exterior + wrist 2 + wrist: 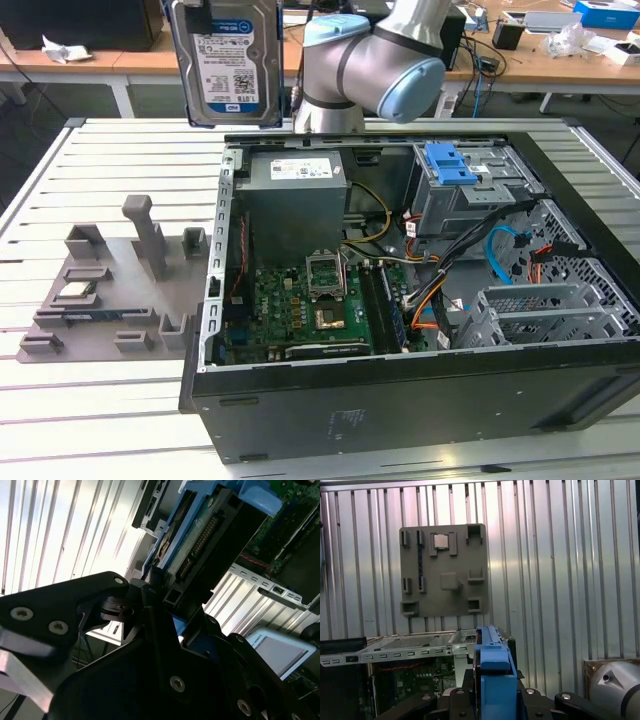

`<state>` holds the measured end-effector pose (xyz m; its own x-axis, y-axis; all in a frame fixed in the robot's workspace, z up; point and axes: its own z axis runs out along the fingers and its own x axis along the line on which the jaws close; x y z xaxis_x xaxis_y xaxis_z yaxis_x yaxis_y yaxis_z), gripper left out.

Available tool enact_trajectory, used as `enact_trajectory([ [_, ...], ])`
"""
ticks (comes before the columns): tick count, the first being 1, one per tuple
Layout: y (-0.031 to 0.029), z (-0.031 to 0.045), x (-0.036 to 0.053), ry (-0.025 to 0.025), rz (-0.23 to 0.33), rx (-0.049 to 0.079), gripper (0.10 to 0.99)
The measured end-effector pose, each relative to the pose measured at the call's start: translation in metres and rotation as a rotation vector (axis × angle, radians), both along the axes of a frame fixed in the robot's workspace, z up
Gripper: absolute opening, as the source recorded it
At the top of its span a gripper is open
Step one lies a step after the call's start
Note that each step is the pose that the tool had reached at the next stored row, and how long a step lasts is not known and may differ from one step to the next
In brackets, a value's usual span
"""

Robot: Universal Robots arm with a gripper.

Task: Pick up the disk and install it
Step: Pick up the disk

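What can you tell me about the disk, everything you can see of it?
The disk is a flat, silver-grey metal rectangle. Its white-and-blue label faces the exterior view, and it is clipped in a bright blue plastic frame. It hangs upright in the air, high over the slatted table, near the open computer case. The claw is shut on one end. The second wrist view shows a connector row along its dark edge.
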<state>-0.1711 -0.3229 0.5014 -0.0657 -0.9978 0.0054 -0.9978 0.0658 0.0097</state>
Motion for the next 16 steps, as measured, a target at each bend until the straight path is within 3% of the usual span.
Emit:
enact_trajectory([
  [12,0.0002,-0.0004,0.0385,0.0002,0.0,0.0,0.369],
  [16,0.0002,-0.0027,0.0462,0.0006,0.0,0.0,0.369],
])
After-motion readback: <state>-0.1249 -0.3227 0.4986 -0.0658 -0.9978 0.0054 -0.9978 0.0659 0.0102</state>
